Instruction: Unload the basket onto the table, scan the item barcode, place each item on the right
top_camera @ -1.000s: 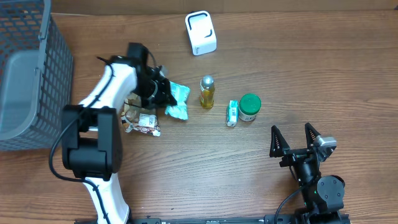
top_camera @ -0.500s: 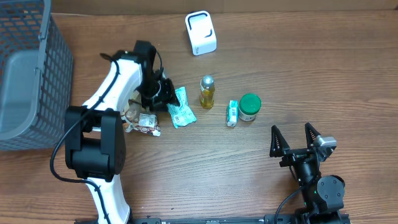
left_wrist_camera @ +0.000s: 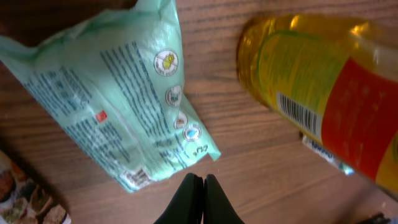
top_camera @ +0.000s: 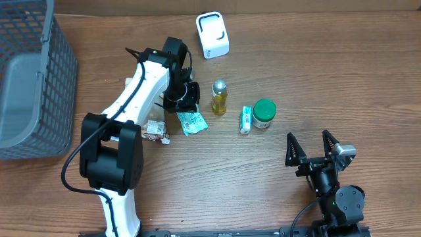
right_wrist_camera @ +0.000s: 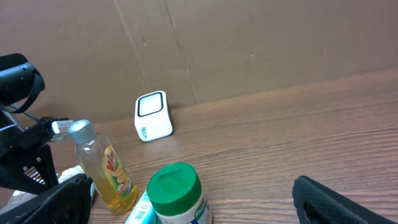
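A mint-green packet (top_camera: pixel 191 121) lies flat on the table, printed side up in the left wrist view (left_wrist_camera: pixel 118 93). Just above it my left gripper (top_camera: pixel 183 99) is shut with nothing between its tips (left_wrist_camera: pixel 203 180), which hover over bare wood beside the packet's corner. A yellow bottle (top_camera: pixel 219 97) stands right of it, its barcode showing (left_wrist_camera: pixel 323 81). The white scanner (top_camera: pixel 212 35) stands at the back (right_wrist_camera: pixel 153 116). My right gripper (top_camera: pixel 307 135) rests open near the front right, one of its fingers (right_wrist_camera: pixel 339 199) at the frame's edge.
A green-lidded jar (top_camera: pixel 264 112) and a small box (top_camera: pixel 245 120) stand right of the bottle. Snack packets (top_camera: pixel 152 130) lie left of the green packet. A grey plastic basket (top_camera: pixel 26 79) fills the far left.
My left arm swung right, from the snack packets towards the bottle. The green packet left its jaws and now lies on the table. The jaws opened and shut again. The right arm stayed still.
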Motion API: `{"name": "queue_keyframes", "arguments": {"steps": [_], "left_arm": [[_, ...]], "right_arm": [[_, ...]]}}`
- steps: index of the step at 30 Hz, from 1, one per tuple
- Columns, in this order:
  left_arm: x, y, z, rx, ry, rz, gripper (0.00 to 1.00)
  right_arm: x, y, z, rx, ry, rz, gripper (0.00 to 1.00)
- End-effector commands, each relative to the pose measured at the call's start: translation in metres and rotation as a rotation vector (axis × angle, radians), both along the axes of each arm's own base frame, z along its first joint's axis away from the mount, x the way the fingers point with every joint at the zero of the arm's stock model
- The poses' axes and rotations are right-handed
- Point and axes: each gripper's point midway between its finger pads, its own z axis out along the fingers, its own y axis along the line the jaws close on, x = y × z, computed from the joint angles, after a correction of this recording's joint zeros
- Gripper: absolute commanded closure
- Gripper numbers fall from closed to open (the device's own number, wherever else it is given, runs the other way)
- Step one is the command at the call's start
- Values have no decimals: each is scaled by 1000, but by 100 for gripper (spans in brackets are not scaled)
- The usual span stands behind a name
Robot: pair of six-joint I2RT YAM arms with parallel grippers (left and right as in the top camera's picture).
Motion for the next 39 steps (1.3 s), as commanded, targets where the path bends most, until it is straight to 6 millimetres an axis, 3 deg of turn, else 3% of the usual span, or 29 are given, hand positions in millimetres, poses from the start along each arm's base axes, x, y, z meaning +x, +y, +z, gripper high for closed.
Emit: {"name": "queue_keyframes", "arguments": {"steps": [1, 7, 12, 17, 22, 25, 29, 33, 36, 39], "left_arm": [[12, 9, 1, 31, -35, 70, 96], [20, 5, -7, 22, -61, 88, 96], [24, 6, -25, 17, -86, 111, 96], [30, 26, -49, 121, -137, 178, 96], [40, 28, -67, 116, -220, 181, 96], [38, 27, -68, 117, -223, 158, 96], [54, 24, -40, 94, -278, 113, 96], [60, 13, 16, 26, -328, 89, 96], [51, 8, 37, 4, -330, 69, 96], [23, 9, 35, 34, -238, 48, 96]], "right_arm": [[0, 0, -2, -6, -3, 0, 0], [0, 0, -2, -6, -3, 0, 0], [0, 0, -2, -6, -3, 0, 0], [0, 0, -2, -6, -3, 0, 0], [0, 0, -2, -6, -3, 0, 0], [0, 0, -2, -6, -3, 0, 0], [0, 0, -2, -6, -3, 0, 0], [0, 0, -2, -6, -3, 0, 0], [0, 0, -2, -6, -3, 0, 0], [0, 0, -2, -6, -3, 0, 0]]}}
